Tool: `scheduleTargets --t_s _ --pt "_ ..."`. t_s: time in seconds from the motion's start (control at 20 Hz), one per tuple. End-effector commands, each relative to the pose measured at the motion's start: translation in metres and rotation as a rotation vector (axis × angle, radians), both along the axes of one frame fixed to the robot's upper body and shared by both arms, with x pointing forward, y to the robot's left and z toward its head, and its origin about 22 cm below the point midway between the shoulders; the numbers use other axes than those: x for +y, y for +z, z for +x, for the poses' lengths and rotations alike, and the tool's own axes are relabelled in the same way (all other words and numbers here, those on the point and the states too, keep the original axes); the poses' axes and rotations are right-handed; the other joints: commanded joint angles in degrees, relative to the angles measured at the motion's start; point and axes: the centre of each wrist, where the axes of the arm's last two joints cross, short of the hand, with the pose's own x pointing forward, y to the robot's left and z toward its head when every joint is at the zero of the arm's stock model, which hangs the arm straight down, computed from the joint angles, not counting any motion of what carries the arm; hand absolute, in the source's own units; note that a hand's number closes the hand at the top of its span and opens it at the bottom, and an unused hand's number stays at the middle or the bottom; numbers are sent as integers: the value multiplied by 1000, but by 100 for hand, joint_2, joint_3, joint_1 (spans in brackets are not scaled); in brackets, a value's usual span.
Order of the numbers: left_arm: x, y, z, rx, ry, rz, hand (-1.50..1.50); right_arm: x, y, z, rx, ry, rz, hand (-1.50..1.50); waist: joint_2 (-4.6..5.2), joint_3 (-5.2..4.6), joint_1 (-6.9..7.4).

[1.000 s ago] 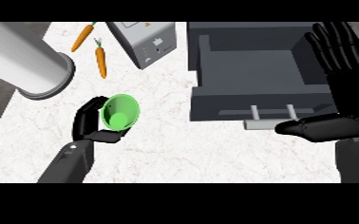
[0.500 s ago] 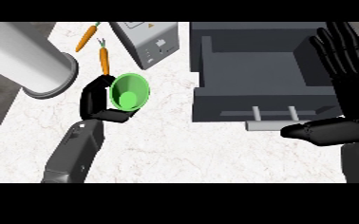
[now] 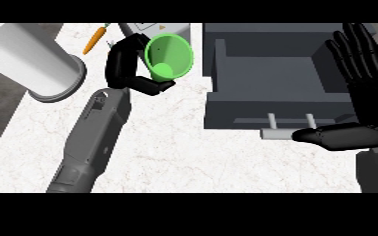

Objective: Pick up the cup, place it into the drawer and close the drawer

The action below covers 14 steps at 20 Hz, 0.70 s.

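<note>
Nearest me, my left forearm [image 3: 92,140] runs up from the lower edge across the pale marbled bench [image 3: 184,150], angled toward the upper middle so the wrist can swing toward the drawer on the right. At lower right my right hand [image 3: 353,105] rests with its fingers straight and spread, pointing up along the drawer's right side and its thumb lying across near the front; it holds nothing, and I judge I've parked it there to be ready for the closing push. Just beside that thumb are the two pale posts of the drawer handle [image 3: 291,127] on the dark front panel. The drawer [image 3: 269,75] stands pulled open, its grey floor bare, which is what the drop needs. Farther up, my left hand [image 3: 129,70] has its black fingers curled round the green cup [image 3: 170,57], carrying it above the bench just left of the drawer's left wall, mouth tipped toward me so I see inside. It is not yet over the drawer. Left of it stands a large grey cylinder [image 3: 37,62], and beyond it a carrot [image 3: 94,37] and a pale box [image 3: 159,28], both clear of my path.
</note>
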Motion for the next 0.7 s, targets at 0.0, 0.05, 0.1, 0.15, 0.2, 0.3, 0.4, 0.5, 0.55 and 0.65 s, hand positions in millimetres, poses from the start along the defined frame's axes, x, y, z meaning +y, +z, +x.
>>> scheduleTargets --t_s 0.0,0.05,0.1,0.15,0.2,0.3,0.4,0.5,0.55,0.65 --pt "-50 68 18 -32 -28 29 150 4 2 6 2 5 14 -150 11 -1 -58" --pt "-56 63 15 -1 -48 28 150 8 4 5 -2 3 5 -150 20 -4 -88" --pt "-66 84 20 -23 -27 46 150 -8 -13 -1 4 24 -5 -150 24 0 -124" --pt "-68 104 20 -15 -34 43 150 -6 2 -11 -9 3 5 -150 -2 -2 -96" --pt "-74 105 18 -21 -22 67 150 -3 -13 2 8 7 8 -150 24 -2 -68" --pt "-93 132 31 -9 6 86 150 7 2 1 -16 8 2 -150 51 -4 -171" --pt "-112 137 26 12 32 126 150 1 0 1 -13 0 -21 -150 43 -3 -212" --pt "-128 155 29 62 24 126 150 -9 -2 6 -16 24 -11 -150 66 0 -261" --pt "-132 149 29 69 39 163 150 8 -12 -1 -7 23 8 -150 68 -1 -285" --pt "-136 159 35 148 30 184 150 -8 -3 16 -25 2 -9 -150 91 0 -237"
